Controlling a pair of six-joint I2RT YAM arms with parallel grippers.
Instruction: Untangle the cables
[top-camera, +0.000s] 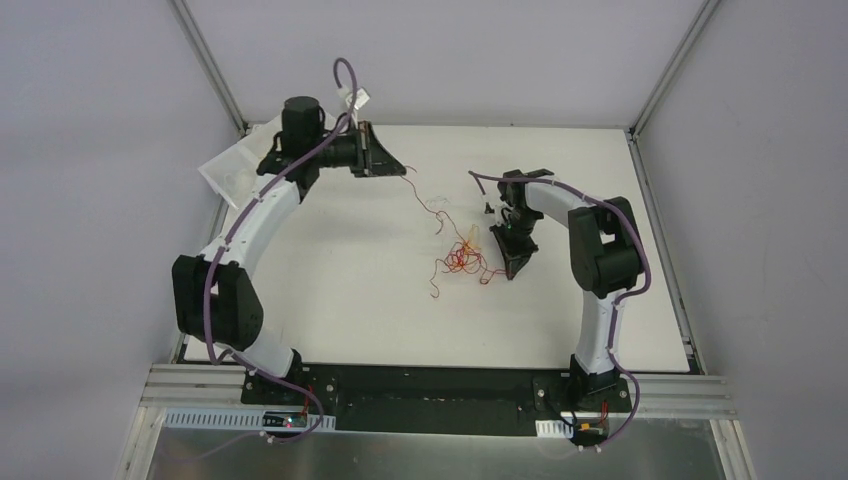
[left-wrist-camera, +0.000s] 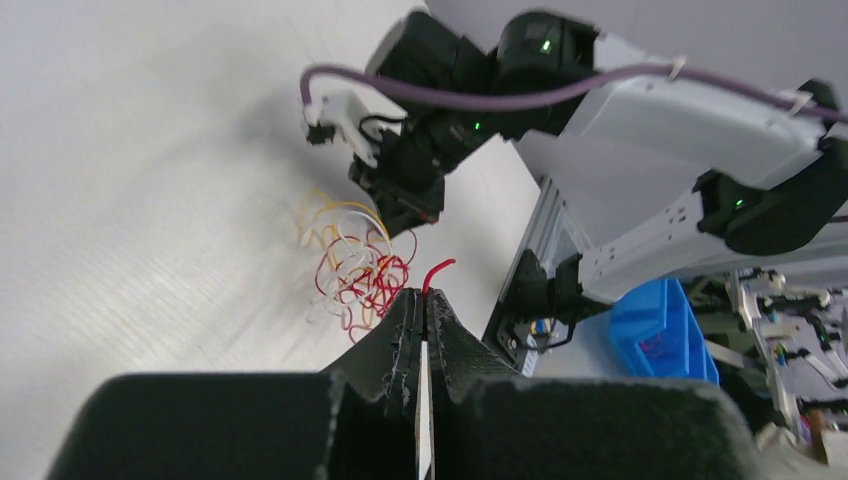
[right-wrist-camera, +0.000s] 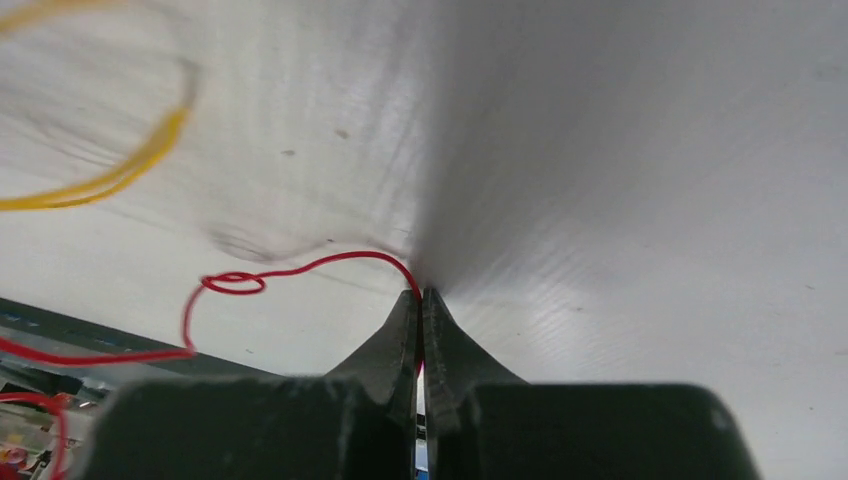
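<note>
Well, the left gripper is pinched tight on a red strand, whose end pokes out past the tips. The right gripper is likewise clamped on a red wire that loops off leftwards. Between the arms, the cables lie in a curly tangle on the white table, just beside the right gripper.

Tangled cables obstruct centre; table bare leftward
</note>
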